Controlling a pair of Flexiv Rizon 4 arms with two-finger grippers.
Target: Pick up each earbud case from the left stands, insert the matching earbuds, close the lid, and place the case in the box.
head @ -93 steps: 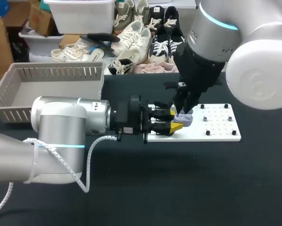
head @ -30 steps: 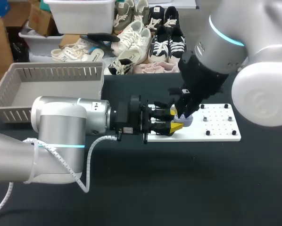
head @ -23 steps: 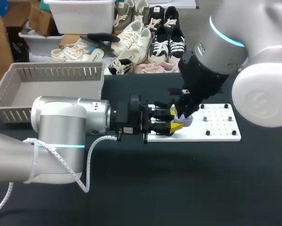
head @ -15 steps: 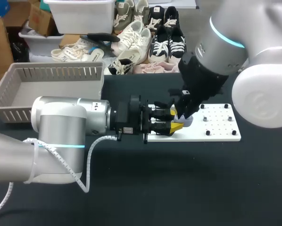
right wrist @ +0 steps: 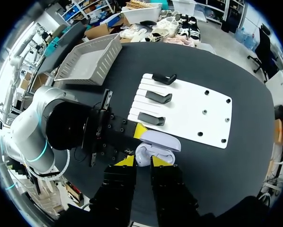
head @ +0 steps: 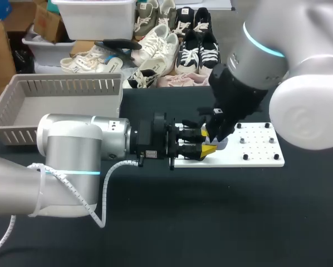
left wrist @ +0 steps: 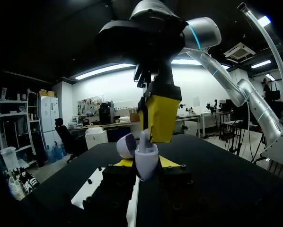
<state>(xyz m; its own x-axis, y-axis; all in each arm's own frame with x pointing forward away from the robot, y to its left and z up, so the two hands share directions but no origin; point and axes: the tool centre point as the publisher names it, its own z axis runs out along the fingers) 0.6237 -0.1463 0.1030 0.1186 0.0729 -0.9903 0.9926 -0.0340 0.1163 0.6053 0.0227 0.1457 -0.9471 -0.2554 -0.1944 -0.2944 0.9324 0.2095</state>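
Observation:
A lavender earbud case (left wrist: 145, 161) with its lid open sits between the yellow fingertips of my left gripper (left wrist: 145, 164), which is shut on it. In the head view the left gripper (head: 206, 143) holds the case (head: 222, 143) just above the white board's left part. My right gripper (head: 214, 133) comes down onto the case from above. Its yellow fingers (left wrist: 160, 118) stand close together over the open case with a white earbud (left wrist: 143, 138) pinched at their edge, its lower end in the case. In the right wrist view the open case (right wrist: 158, 141) lies just ahead of the right gripper (right wrist: 141, 161).
The white pegged board (head: 258, 150) lies under both grippers, with three black stands (right wrist: 151, 118) on its left half, all bare. A grey slatted basket (head: 60, 105) stands at the table's back left. Dark tabletop stretches in front of the board.
The right arm has leaned and shifted slightly to the left over the case. The left arm and the case have stayed where they were.

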